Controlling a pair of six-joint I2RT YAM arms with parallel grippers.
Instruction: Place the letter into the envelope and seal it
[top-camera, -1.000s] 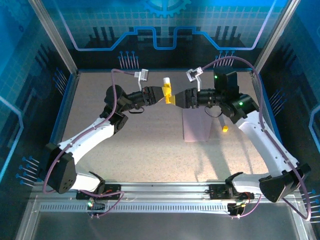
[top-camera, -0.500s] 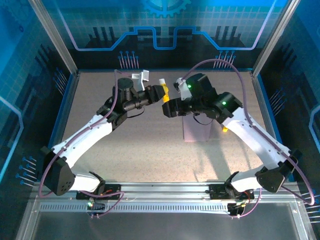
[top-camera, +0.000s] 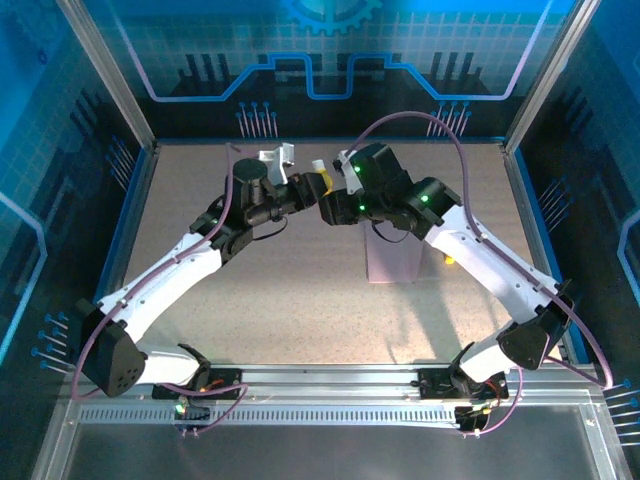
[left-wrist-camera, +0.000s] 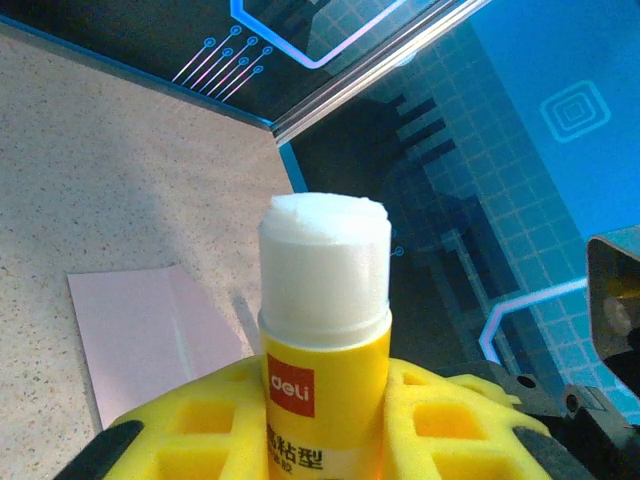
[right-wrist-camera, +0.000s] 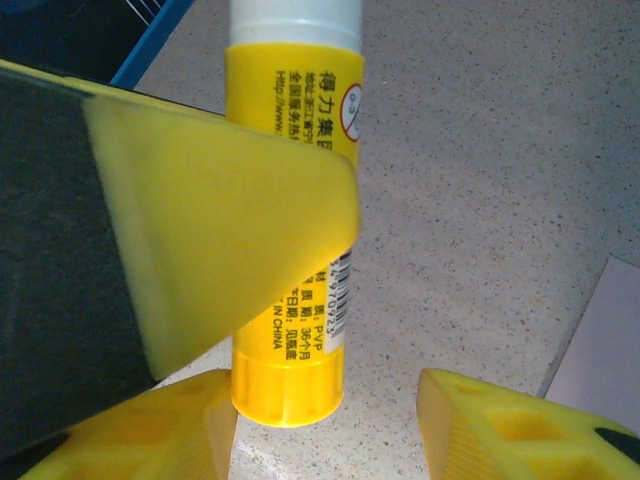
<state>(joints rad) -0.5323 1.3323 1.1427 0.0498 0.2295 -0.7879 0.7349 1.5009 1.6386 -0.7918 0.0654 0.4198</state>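
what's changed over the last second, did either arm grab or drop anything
The left gripper kept its hold on the glue stick, carrying it slightly left. The right arm raised its elbow and swung in over the envelope; the right gripper has its fingers apart around the stick's base, not clamped. The envelope and the small yellow piece beside it stayed put.

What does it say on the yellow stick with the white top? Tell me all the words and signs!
"deli": white letters on a red patch on the glue stick, left wrist view.
"粘型": black print just under it, partly cut off.
"IN CHINA": black print low on its side, right wrist view.
"PVP": beside that.
Red crossed-circle sign: near its white collar.
Barcode digits and the other small Chinese print: too small to read.
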